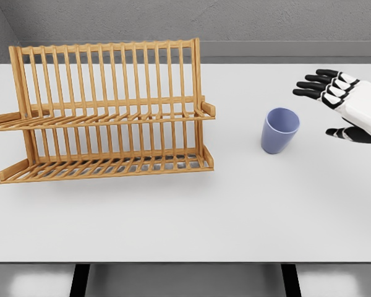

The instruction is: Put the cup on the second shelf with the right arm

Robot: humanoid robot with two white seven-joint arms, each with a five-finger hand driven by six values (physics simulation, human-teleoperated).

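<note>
Cup [279,130] upright on table [235,210], right of rack [105,111]. Right hand [346,105] right of cup, fingers apart, empty; wrist cut off by frame edge.

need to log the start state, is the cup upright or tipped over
Upright. The blue cup stands on its base on the white table, its open rim facing up; the right hand is apart from it.

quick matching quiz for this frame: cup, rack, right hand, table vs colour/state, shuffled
Things:
1. cup
2. rack
3. right hand
4. table

Descriptions:
A. wooden, two slatted tiers, holds nothing
B. white, flat top
C. blue, upright, open top
D. fingers spread, right of the cup, not touching it

Pairs: 1-C, 2-A, 3-D, 4-B
</note>
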